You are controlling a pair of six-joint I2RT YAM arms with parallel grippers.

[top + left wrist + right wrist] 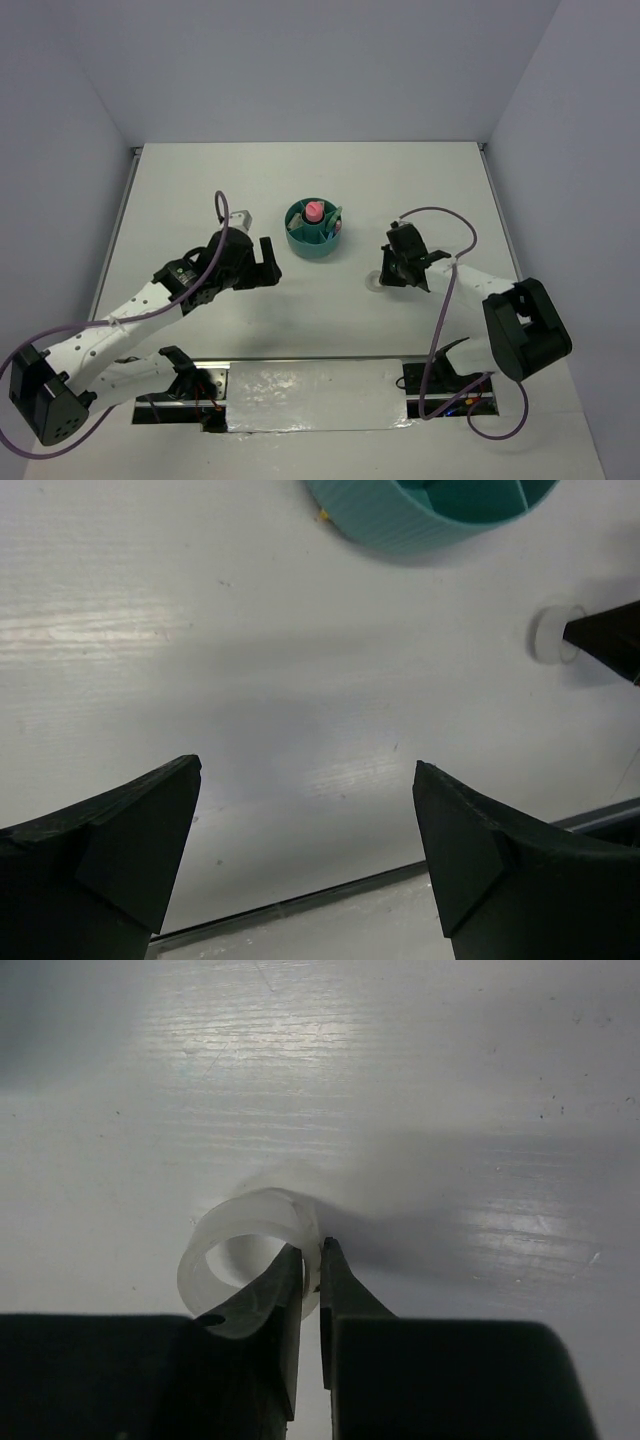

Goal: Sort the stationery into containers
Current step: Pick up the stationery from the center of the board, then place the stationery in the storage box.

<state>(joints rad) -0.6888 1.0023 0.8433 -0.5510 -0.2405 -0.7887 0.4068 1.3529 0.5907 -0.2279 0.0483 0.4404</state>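
From above, the round teal plastic desk organiser [300, 243] stands mid-table with a pink cylindrical tube [314, 211] upright in its central cup. The clear tape ring [373, 282] lies on the white table [200, 180], near the organiser on its right. The right gripper [386, 272] is down at the ring, its arm folded at the elbow with the wrist turned leftward. The left gripper [268, 262] hangs just left of the organiser on an arm stretched diagonally forward.

The left wrist view shows that gripper spread wide and holding nothing, well above the table.

In the right wrist view the fingers are pressed together on the ring's thin wall, one inside the loop and one outside. The bite looks shallow, so a slow, straight lift seems wise. The ring should then be lowered well into a compartment before it is let go
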